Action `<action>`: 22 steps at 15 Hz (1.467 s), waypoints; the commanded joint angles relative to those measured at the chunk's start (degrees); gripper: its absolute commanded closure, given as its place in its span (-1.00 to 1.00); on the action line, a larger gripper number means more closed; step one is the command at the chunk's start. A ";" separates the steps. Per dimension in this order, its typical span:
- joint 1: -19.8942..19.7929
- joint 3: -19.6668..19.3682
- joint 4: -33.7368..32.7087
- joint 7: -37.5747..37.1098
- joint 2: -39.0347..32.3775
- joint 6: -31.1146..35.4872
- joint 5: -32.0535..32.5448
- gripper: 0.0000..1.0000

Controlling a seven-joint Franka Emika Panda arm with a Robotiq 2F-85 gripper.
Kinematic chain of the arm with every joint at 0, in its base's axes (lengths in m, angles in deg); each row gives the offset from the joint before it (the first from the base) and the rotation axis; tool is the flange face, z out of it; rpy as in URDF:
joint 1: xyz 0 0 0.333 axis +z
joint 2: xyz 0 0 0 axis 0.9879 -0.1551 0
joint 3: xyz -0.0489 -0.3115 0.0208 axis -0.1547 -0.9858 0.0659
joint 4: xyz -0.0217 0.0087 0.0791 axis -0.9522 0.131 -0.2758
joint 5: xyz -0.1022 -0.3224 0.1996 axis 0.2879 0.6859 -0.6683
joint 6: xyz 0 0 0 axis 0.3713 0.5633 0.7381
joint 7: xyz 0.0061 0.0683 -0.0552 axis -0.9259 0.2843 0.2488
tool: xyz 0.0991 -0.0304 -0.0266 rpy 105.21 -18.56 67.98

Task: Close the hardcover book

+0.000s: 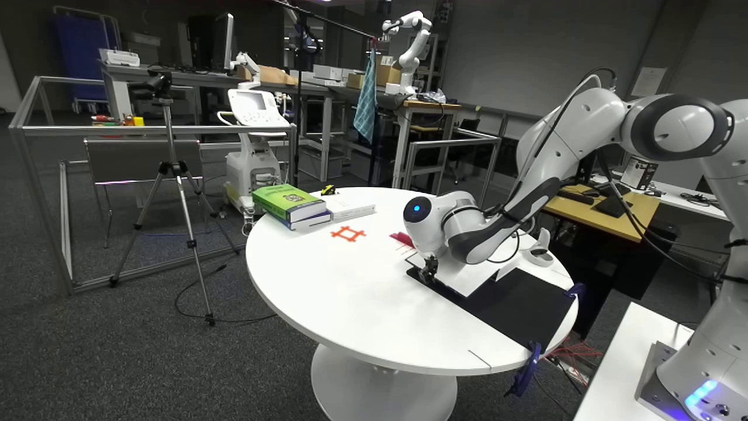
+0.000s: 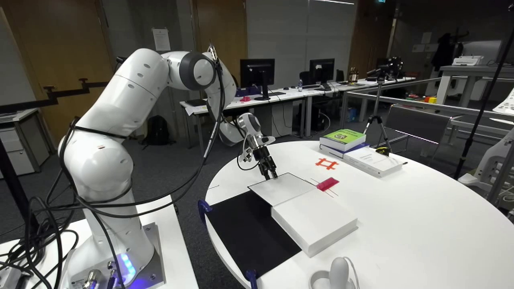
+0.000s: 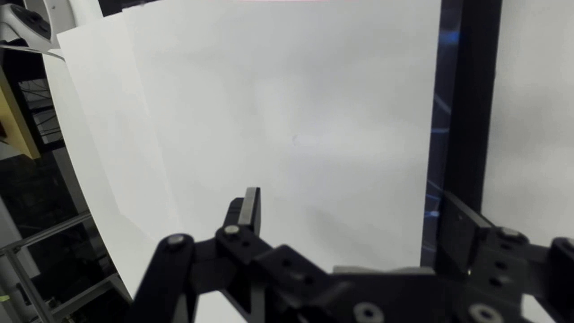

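The hardcover book lies open on the table, with its white page block on one side and its opened cover on the other. The cover's pale inner side fills much of the wrist view, with a dark navy edge at its right. In an exterior view the book is partly hidden by the arm. My gripper is at the cover's outer edge, and it also shows in an exterior view. In the wrist view my gripper is open, one finger over the cover, the other by its navy edge.
A black mat lies beside and under the book, held by blue clamps. A controller stands near the page block. A pink piece, an orange frame and a stack with a green book are farther off.
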 commanded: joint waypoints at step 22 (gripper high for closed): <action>-0.26 0.15 2.84 -0.48 12.14 -10.26 8.08 -1.00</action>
